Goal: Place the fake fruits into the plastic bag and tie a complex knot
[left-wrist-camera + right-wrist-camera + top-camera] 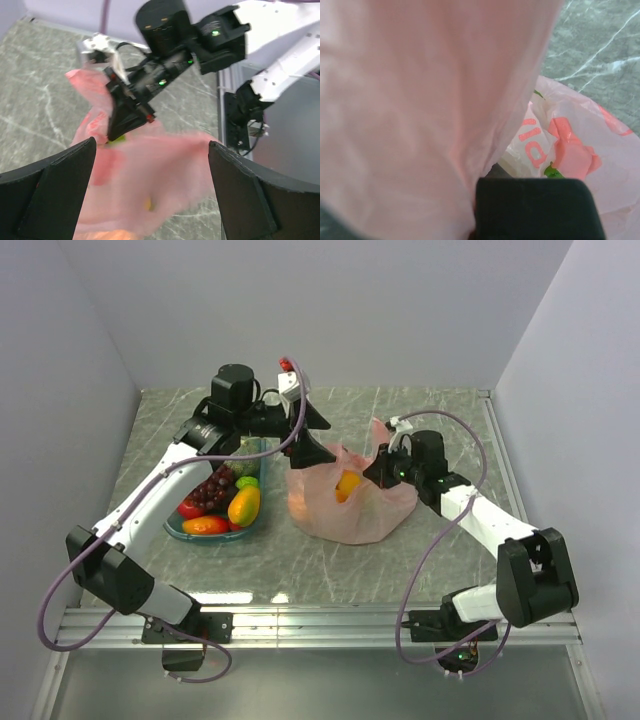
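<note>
The pink plastic bag (350,508) lies open mid-table with a yellow-orange fruit (348,485) inside. My left gripper (318,436) is open and empty, held above the bag's left rim. In the left wrist view its fingers (50,192) stand wide apart over the blurred bag (165,165). My right gripper (385,466) is shut on the bag's right rim and holds it up; it also shows in the left wrist view (125,117). In the right wrist view, bag plastic (410,100) fills the frame beside one black finger (535,207). More fake fruits lie in the tray: a mango (244,505), purple grapes (212,490), red pieces (205,525) and a green one (247,482).
The clear teal tray (180,530) sits left of the bag, under the left arm. White walls close in the back and both sides. A metal rail (300,620) runs along the near edge by the arm bases.
</note>
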Tool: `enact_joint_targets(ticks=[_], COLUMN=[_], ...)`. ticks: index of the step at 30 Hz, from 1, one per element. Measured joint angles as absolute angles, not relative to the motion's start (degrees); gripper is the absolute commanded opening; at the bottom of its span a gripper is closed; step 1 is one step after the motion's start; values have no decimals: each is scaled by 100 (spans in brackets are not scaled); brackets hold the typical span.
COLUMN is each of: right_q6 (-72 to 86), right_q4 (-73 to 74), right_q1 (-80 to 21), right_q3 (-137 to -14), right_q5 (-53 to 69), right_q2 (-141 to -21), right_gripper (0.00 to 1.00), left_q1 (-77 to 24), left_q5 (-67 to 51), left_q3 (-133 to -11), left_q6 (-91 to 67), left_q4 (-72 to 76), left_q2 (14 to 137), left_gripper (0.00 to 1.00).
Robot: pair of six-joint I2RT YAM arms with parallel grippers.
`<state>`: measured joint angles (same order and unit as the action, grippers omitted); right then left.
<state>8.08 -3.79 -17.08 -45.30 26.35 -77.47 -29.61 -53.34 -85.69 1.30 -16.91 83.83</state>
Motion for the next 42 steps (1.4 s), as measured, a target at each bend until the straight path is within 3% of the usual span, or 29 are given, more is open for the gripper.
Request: enact_joint_targets(ticks=[10, 27, 42], right_q6=[829, 805, 781], right_q4=[-250, -180, -158], right_q1=[-1708, -1710, -1739], right_q3=[-4737, -4781, -4882], right_q5=[2668, 2733, 2722], right_q2=[-7913, -7922, -7933], right_gripper=[0, 0, 0], left_q1=[-3063, -3979, -4241], left_q5=[-5863, -3096, -2867], left_q3=[-8468, -7341, -7708], left_q6=[589, 1450, 1385], left_q4=[-1815, -449, -322], left_q2=[8329, 7725, 8018], left_gripper=[99, 99, 99])
